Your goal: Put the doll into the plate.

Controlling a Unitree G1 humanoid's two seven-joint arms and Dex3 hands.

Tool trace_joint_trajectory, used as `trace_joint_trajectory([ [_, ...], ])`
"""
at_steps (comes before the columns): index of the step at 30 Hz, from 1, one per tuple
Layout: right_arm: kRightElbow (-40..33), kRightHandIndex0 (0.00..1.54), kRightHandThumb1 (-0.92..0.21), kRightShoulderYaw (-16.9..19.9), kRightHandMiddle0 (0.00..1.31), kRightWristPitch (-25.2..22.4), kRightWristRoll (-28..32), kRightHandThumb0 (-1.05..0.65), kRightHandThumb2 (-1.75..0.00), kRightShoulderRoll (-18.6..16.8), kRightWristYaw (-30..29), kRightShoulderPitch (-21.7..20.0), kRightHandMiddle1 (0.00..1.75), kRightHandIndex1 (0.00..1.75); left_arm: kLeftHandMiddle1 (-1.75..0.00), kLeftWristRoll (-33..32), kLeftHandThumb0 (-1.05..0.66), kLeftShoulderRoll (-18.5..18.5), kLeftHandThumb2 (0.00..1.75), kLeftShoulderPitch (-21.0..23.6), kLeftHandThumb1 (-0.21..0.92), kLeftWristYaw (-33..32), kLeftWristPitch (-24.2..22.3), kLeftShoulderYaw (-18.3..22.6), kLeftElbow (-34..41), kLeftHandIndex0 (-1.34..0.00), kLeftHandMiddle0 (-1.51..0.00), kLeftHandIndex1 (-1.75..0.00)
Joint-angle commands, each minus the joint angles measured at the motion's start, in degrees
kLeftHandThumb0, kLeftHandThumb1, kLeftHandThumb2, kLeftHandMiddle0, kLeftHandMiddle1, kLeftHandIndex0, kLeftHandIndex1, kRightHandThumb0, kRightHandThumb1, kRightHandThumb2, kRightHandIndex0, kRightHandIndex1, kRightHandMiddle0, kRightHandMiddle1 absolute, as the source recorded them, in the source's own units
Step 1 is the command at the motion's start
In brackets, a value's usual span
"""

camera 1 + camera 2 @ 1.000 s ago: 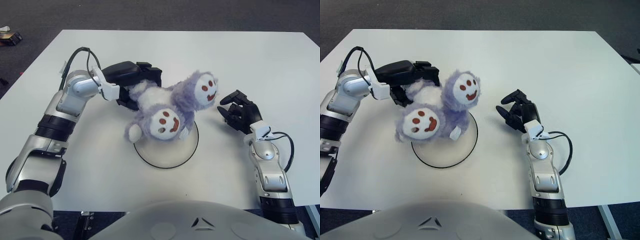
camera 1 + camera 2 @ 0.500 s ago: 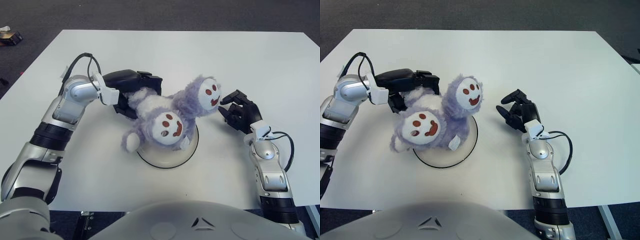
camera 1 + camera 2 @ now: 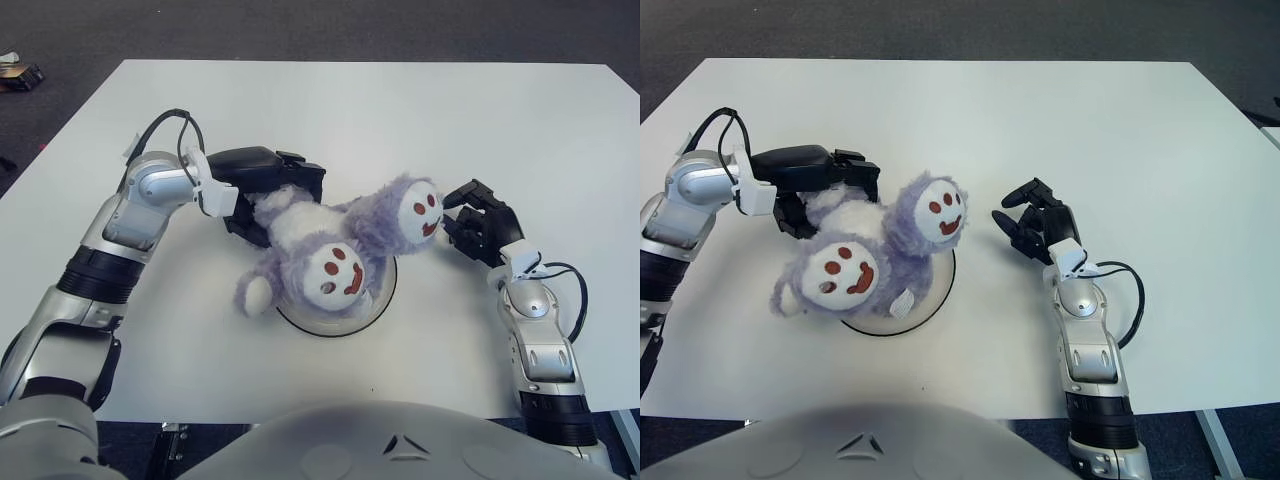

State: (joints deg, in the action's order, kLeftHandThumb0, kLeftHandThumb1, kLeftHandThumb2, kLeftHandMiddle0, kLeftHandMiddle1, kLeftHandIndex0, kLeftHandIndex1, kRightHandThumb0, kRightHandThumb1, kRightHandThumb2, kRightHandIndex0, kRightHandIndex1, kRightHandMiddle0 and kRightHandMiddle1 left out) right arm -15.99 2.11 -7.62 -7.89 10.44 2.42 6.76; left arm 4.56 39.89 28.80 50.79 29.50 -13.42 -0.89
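The doll (image 3: 335,245), a fluffy purple and white plush showing 2 round white foot soles with red paw pads, lies across the plate (image 3: 385,300) near the middle of the white counter (image 3: 400,110), a little toward its near edge. The plate is a round white dish with a dark rim, and only its near and right arc shows from under the plush. One foot sole points up from over the plate, the other sits higher and to the right, past the plate's far right rim. A white-tipped paw (image 3: 250,293) hangs off the plate's left side onto the counter.

The left hand (image 3: 262,180) reaches in from the counter's left side and its black fingers are closed into the white fur at the doll's far left end, gripping it. The silver forearm runs back toward the left edge, with a black cable looped above the wrist.

The right hand (image 3: 482,222) shows just to the right of the doll's upper foot, toward the counter's right edge. Its fingers are loosely curled around nothing, with a fingertip close to the plush; whether it touches cannot be told. Its forearm stretches back toward the near right corner
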Motion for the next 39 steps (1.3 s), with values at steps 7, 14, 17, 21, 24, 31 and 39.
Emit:
trace_joint_trajectory([
  [7, 2.5, 0.78, -0.92, -0.6, 0.45, -3.0, -0.3, -0.37, -0.29, -0.1, 0.5, 2.0, 1.49, 1.75, -1.07, 2.5, -0.25, 2.3, 0.41, 4.0, 0.87, 5.1, 5.4, -2.9, -0.8, -0.40, -0.35, -1.50],
  [14, 2.6, 0.78, -0.92, -0.6, 0.45, -2.9, -0.3, -0.37, -0.29, -0.1, 0.5, 2.1, 1.49, 1.75, -0.81, 2.1, -0.53, 1.5, 0.09, 4.2, 0.92, 4.4, 5.5, -2.5, -0.8, -0.25, -0.34, -1.04],
  [17, 2.6, 0.78, -0.92, -0.6, 0.45, -2.9, -0.3, -0.37, -0.29, -0.1, 0.5, 2.1, 1.49, 1.75, -0.82, 2.0, -0.56, 1.2, 0.05, 3.9, 0.92, 4.0, 4.7, -2.3, -0.5, -0.25, -0.34, -1.03],
  [21, 2.7, 0.78, -0.92, -0.6, 0.45, -2.9, -0.3, -0.37, -0.29, -0.1, 0.5, 2.0, 1.49, 1.75, -0.84, 2.0, -0.58, 0.8, 0.03, 3.6, 0.92, 3.4, 4.0, -2.0, -0.1, -0.26, -0.33, -1.00],
  [24, 2.8, 0.78, -0.92, -0.6, 0.45, -2.8, -0.4, -0.37, -0.29, -0.1, 0.4, 2.0, 1.49, 1.75, -0.76, 2.1, -0.60, 0.7, 0.01, 3.4, 0.91, 3.1, 4.1, -2.0, 0.1, -0.28, -0.35, -0.90],
  [31, 2.9, 0.79, -0.92, -0.7, 0.45, -2.9, -0.5, -0.37, -0.29, -0.1, 0.4, 2.0, 1.49, 1.75, -0.41, 2.0, -0.64, 0.3, 0.00, 3.3, 0.91, 2.6, 5.0, -2.1, -0.5, -0.34, -0.46, -0.66],
  [39, 2.8, 0.79, -0.92, -0.7, 0.45, -2.9, -0.5, -0.37, -0.29, -0.1, 0.4, 2.0, 1.49, 1.75, -0.08, 1.9, -0.67, -0.1, 0.00, 3.1, 0.91, 1.8, 5.2, -2.1, -0.9, -0.39, -0.56, -0.43],
])
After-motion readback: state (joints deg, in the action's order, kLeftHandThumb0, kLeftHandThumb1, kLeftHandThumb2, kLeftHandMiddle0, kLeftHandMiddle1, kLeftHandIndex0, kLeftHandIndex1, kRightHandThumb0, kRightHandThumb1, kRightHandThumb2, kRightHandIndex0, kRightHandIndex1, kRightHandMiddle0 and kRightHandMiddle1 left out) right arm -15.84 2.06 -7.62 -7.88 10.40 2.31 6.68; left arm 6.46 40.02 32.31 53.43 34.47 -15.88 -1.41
